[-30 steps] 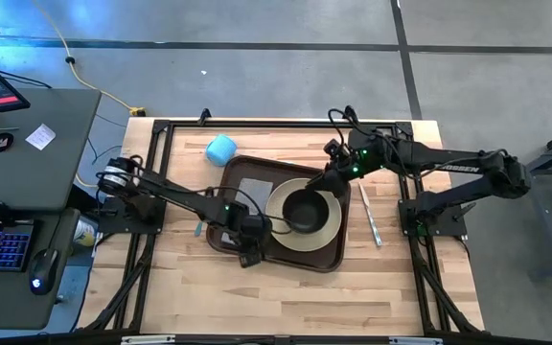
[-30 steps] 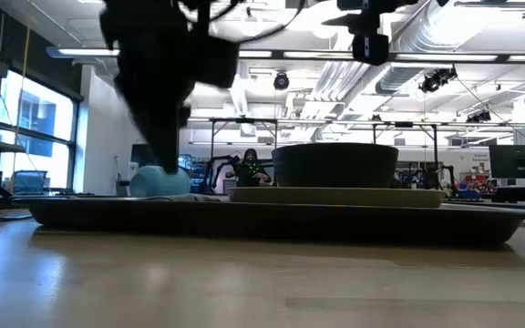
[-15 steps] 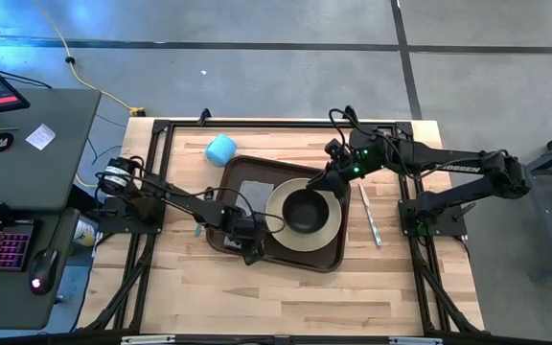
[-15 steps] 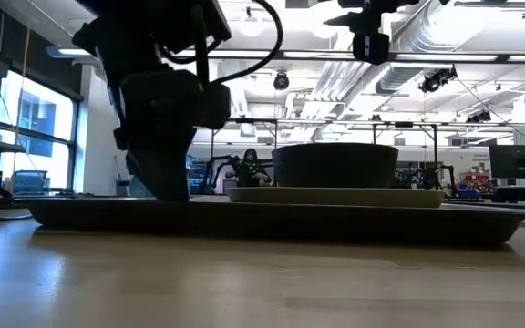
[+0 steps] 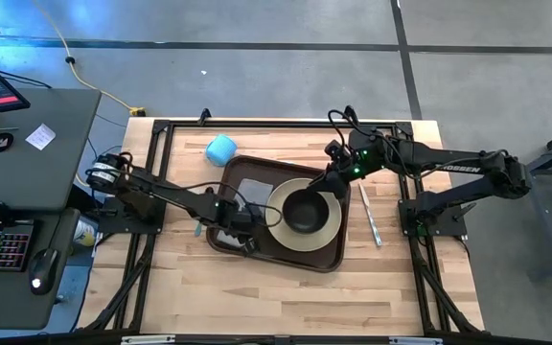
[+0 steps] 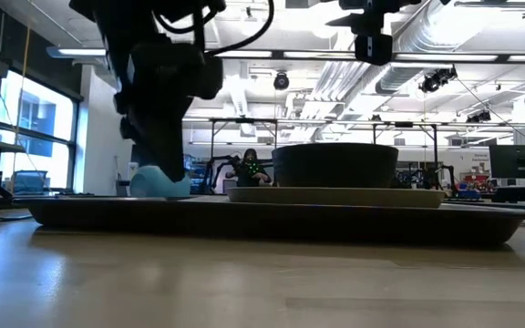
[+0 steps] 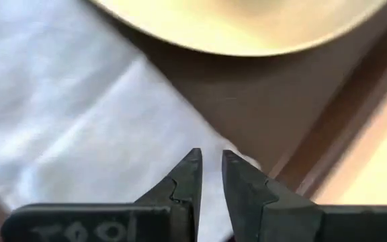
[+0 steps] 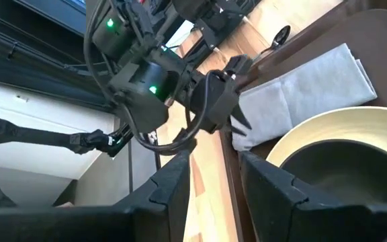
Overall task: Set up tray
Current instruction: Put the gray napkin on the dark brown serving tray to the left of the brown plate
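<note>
Progress, high view: the tray (image 5: 226, 237) lies at the centre of the table (image 5: 286, 287) and already carries a round plate (image 5: 332, 223) with a dark bowl (image 5: 304, 211) on it and a grey napkin (image 5: 254, 188) beside the plate; a blue cup (image 5: 221, 149) near the table's far edge and a utensil (image 5: 369, 216) beside the tray's right rim remain off it, so loading appears partly done. Left gripper (image 5: 239, 218) sits over the napkin's near end; right gripper (image 5: 331, 177) hangs at the plate's far right edge. Low view: tray, plate and bowl rest flat on the pale wood; behind them is a bright workshop hall with ceiling ducts and a person far back. Left wrist view: fingers (image 7: 187, 180) are nearly closed with a slim gap, grasping nothing visible, tips above the napkin's corner by the tray rim. Right wrist view: fingers (image 8: 173, 180) are spread apart and empty, beside the plate's edge
</note>
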Robot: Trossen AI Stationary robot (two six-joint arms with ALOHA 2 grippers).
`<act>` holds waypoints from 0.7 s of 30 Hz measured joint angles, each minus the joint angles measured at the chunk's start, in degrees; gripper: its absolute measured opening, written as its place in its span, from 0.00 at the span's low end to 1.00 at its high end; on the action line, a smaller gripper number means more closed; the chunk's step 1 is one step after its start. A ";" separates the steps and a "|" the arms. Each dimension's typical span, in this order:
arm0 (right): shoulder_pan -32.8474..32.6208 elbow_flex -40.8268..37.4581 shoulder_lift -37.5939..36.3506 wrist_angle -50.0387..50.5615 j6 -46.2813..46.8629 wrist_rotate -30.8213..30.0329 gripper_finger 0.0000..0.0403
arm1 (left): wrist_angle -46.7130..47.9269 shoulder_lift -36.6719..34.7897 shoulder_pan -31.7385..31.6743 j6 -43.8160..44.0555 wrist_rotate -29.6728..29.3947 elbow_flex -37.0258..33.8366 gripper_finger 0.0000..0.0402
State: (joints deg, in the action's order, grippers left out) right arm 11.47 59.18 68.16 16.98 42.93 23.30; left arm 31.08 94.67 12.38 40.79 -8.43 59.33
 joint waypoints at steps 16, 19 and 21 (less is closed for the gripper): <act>1.79 9.29 11.43 -10.31 -12.69 -10.79 0.31 | 7.28 -12.16 2.43 2.67 -2.47 1.55 0.24; 2.25 15.38 17.48 -6.96 -16.43 -10.57 0.31 | 8.14 -16.02 2.40 3.12 -2.65 1.53 0.24; 2.55 19.74 22.12 -4.89 -18.71 -10.27 0.31 | 9.28 -18.55 2.38 3.46 -2.68 1.49 0.24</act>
State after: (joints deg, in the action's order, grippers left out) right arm 14.02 78.91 90.28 12.09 24.22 13.04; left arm 40.36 76.13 14.76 44.25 -11.11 60.82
